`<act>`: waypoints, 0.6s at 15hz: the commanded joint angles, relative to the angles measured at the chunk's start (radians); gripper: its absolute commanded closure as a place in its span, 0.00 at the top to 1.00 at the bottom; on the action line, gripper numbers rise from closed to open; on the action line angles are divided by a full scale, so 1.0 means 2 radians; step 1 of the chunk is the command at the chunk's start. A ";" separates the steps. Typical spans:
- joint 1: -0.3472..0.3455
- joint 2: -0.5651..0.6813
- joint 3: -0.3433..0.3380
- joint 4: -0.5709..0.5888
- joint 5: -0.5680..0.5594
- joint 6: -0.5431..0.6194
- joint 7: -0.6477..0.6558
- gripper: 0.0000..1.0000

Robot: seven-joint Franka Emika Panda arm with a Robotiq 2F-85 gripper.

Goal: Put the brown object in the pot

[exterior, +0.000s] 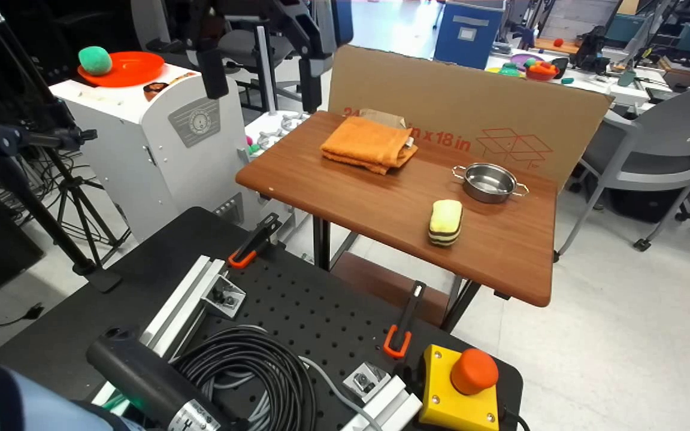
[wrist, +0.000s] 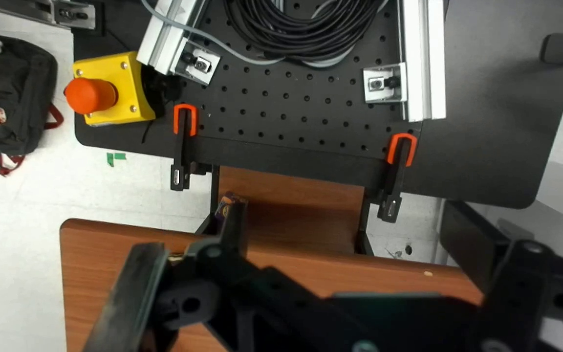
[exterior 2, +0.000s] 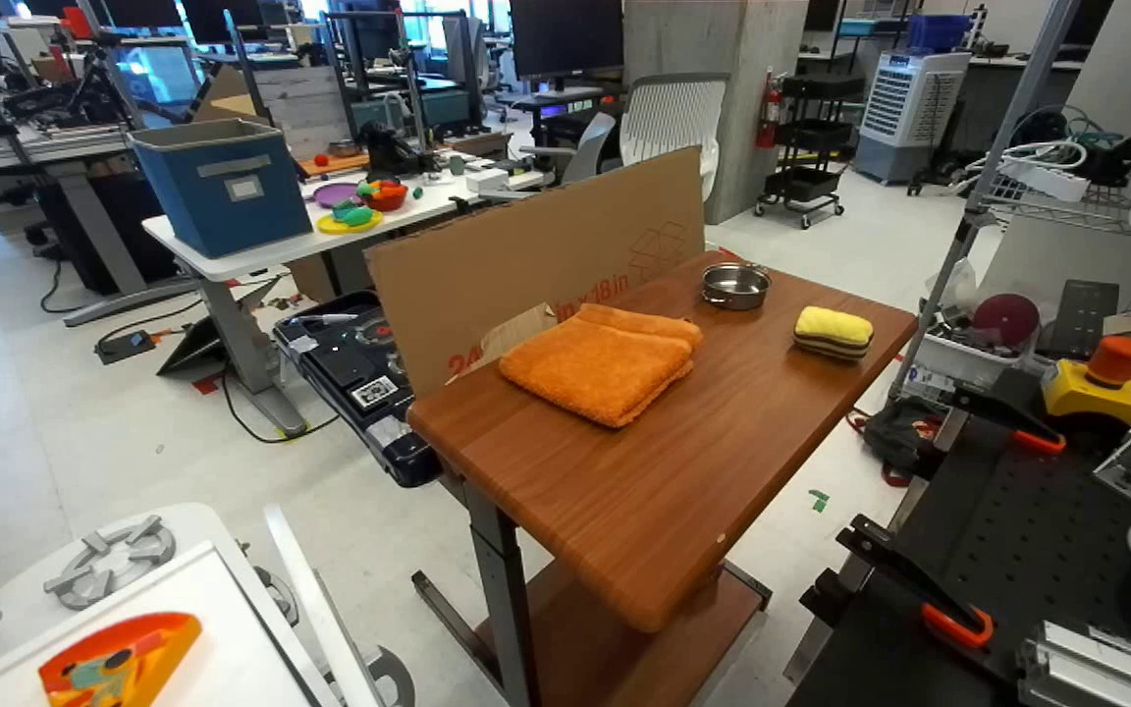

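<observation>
The brown object (exterior: 445, 216) is a small rounded pale yellow lump with dark stripes on its side. It lies on the wooden table near the edge facing the robot base, and also shows in an exterior view (exterior 2: 833, 332). The pot (exterior: 487, 193) is small, shallow and silver with little side handles. It stands upright near the lump, apart from it, and also shows in an exterior view (exterior 2: 735, 298). My gripper (exterior: 264, 93) is open and empty, high up near the table's edge facing the robot base. In the wrist view the gripper (wrist: 352, 239) has its fingers wide apart; the pot is out of view there.
An orange folded cloth (exterior: 369, 142) lies on the table (exterior 2: 565, 511). A cardboard sheet (exterior: 429, 102) stands along the table's back edge. The black base plate (wrist: 281, 107) carries clamps, cables and a yellow emergency-stop box (wrist: 115, 88). A white cabinet (exterior: 165, 131) stands beside the table.
</observation>
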 commanded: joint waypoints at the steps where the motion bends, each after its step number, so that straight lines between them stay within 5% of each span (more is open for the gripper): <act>1: -0.032 0.062 -0.021 0.011 -0.030 0.085 -0.007 1.00; 9: -0.114 0.290 -0.058 0.076 -0.115 0.295 0.003 1.00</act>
